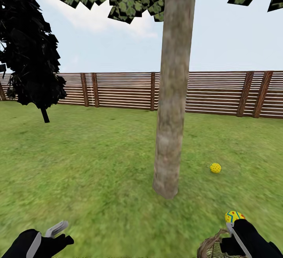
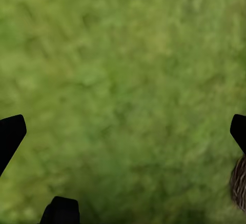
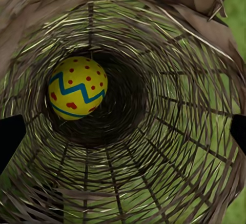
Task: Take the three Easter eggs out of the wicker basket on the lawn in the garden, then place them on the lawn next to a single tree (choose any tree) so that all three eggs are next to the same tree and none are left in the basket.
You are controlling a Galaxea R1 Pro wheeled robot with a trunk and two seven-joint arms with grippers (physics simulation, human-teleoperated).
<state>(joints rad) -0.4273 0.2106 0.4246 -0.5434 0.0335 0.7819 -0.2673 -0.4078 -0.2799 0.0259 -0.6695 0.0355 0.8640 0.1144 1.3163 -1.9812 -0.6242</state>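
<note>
A brown slatted fence (image 1: 129, 91) under pale cloudy sky (image 1: 118, 41), with a small black tree (image 1: 29, 45) at left

No words, labels, brands, numbers or signs can be read anywhere. The only markings are painted patterns: the egg (image 3: 78, 87) inside the basket (image 3: 169, 147) carries a blue zigzag band and red dots on yellow, which form no letters or digits.
</note>
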